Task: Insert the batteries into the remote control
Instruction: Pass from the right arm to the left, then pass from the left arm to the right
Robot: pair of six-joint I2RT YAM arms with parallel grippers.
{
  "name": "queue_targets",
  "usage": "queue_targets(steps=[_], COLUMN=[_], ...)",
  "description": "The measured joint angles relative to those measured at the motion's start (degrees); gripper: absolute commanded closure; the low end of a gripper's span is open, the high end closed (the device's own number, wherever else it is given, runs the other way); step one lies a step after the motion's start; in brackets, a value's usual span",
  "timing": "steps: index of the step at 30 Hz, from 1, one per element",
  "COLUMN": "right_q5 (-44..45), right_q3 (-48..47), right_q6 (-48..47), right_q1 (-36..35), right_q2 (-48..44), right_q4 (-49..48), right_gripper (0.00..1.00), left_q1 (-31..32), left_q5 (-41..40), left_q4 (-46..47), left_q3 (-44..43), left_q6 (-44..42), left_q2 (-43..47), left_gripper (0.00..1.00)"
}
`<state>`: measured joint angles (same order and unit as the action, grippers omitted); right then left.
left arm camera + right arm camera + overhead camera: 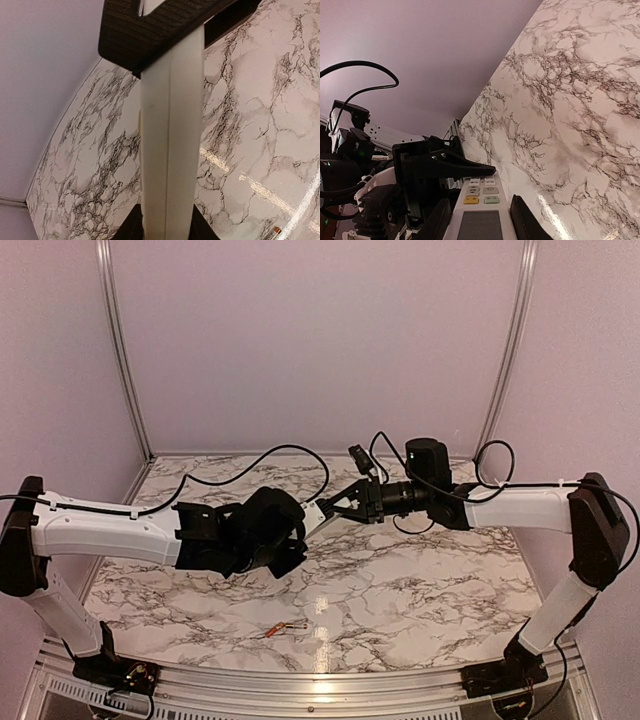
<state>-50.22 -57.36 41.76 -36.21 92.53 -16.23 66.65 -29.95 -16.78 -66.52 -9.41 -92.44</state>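
The remote control (318, 517) is a slim white bar held in the air between both arms over the middle of the table. My left gripper (303, 525) is shut on one end; in the left wrist view the remote's edge (170, 150) runs up from between my fingers (131, 229). My right gripper (340, 508) is shut on the other end; in the right wrist view its button face (481, 196) lies between my fingers (524, 220). Two orange-copper batteries (283, 630) lie on the table near the front edge. One battery tip (276, 231) shows in the left wrist view.
The marble table (420, 590) is enclosed by pale purple walls with metal corner posts (122, 350). Black cables (250, 462) loop over the back of the table behind both arms. The metal front rail (320, 680) runs between the arm bases.
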Motion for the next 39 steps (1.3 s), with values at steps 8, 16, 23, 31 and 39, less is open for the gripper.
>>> queue_targets(steps=[8,16,23,31,39], right_q5=[-0.90,-1.09,-5.44,-10.97,-12.81], right_q3=[0.07,0.09,1.05,1.73,1.25], right_q6=[-2.03,-10.64,-14.29,-12.74,-12.37], right_q1=[0.55,1.81,1.81,-0.28,-3.32], right_q2=[-1.29,-8.72,-13.64,-11.76,-10.36], right_q4=[-0.20,0.79,-4.46,-8.92,-10.38], right_gripper=[0.28,0.18,0.22,0.35,0.66], left_q1=[-0.68,-5.75,-10.80,-11.54,-11.54], left_q5=[8.61,24.13,43.54,58.16,64.59], left_q4=[0.94,4.37,9.94,14.38,17.86], left_q3=[0.79,3.32,5.75,6.23,6.23], left_q6=[2.93,6.97,11.63,15.30,18.49], left_q2=[2.95,9.84,13.40,13.66,10.67], left_gripper=[0.87,0.87,0.86,0.85,0.85])
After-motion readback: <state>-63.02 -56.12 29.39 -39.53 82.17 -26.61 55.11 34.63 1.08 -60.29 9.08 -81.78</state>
